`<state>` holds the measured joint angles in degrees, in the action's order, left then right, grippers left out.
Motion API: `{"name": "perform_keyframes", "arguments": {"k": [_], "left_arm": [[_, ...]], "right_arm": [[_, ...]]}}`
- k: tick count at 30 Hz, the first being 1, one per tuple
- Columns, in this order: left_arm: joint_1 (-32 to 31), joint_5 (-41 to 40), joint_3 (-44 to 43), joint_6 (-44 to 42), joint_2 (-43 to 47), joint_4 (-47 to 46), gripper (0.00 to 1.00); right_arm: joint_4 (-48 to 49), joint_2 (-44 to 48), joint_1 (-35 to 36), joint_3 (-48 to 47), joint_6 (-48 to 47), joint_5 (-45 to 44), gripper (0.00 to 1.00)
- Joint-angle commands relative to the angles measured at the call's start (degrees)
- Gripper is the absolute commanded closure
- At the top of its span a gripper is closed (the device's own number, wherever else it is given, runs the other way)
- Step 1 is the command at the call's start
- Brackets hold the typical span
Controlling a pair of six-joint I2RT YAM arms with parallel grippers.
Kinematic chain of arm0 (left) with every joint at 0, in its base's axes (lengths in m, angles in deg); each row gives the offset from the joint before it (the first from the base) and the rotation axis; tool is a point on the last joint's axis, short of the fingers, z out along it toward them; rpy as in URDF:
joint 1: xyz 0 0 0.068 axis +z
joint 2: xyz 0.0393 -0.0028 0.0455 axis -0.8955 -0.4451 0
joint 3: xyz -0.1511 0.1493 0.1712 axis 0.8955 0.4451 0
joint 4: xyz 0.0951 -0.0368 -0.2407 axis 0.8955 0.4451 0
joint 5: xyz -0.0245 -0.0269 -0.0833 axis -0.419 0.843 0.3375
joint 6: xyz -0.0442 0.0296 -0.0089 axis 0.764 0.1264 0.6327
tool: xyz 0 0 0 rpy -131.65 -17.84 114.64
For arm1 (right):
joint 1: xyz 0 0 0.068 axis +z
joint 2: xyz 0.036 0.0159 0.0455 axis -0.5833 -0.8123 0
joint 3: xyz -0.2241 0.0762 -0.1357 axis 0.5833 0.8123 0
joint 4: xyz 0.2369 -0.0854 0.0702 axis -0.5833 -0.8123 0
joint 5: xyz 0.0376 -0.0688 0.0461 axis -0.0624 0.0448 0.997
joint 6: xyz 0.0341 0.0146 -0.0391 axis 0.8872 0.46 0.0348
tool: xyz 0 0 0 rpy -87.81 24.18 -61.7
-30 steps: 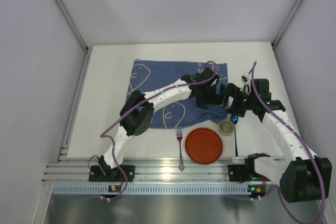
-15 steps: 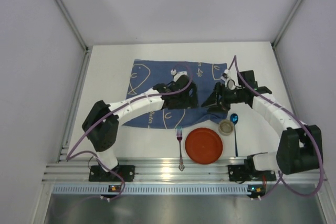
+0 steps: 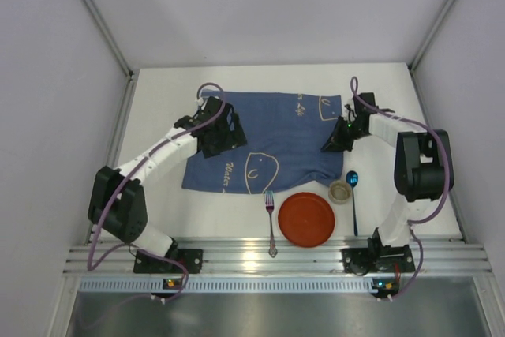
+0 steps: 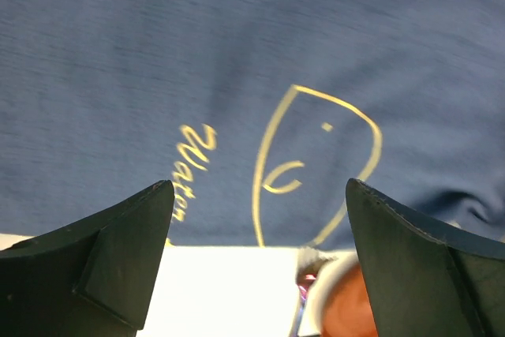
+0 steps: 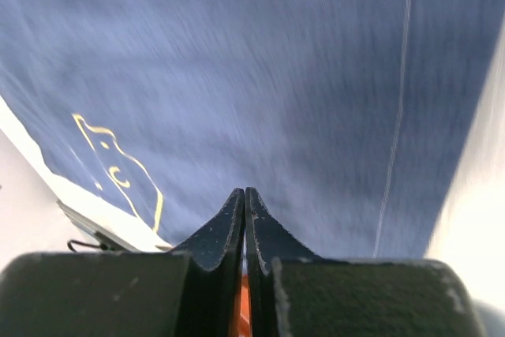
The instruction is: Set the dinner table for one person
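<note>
Left gripper: fingers standing wide apart, hovering over the left part of the blue cloth
Right gripper: fingers pressing together at the cloth's right edge; I cannot tell if cloth is between them
Dinner table: filling the middle of the top view
Handling: it is looking rigid, smooth and fixed, probably offering nothing to grasp

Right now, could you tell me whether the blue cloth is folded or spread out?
Spread out: the cloth lies open on the table, drawings showing, its near-right corner slightly rumpled.
</note>
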<state>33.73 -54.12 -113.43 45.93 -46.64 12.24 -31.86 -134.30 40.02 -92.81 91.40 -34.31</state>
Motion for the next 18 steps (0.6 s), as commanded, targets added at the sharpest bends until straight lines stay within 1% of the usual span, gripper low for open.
{"name": "perform_keyframes", "arguments": {"k": [1,6,10,11,14,18], "left_arm": [[2.94,2.83,0.67,-4.01,-5.28,-3.67,0.05],[6.81,5.29,-0.83,-5.69,-14.6,-4.81,0.07],[8.92,6.0,-2.76,-5.78,-18.48,-4.99,0.07],[9.36,7.65,-3.55,-5.78,-19.1,-4.99,0.08],[11.3,8.46,-5.39,-5.78,-21.38,-4.72,0.08],[14.37,9.33,-8.29,-6.74,-24.46,-3.67,0.09]], "right_arm": [[0.08,-3.93,-0.21,-4.96,-0.43,-0.59,1.0],[0.07,-8.85,-0.21,-9.0,0.19,-0.85,1.0],[-1.15,-12.37,-0.29,-13.13,0.28,-1.02,1.0],[-1.77,-13.77,-0.21,-15.14,0.19,-1.02,1.0],[-3.0,-16.24,-0.29,-19.8,0.28,-0.15,1.0],[-7.82,-20.55,-0.29,-26.49,-1.65,0.03,1.0]]}}
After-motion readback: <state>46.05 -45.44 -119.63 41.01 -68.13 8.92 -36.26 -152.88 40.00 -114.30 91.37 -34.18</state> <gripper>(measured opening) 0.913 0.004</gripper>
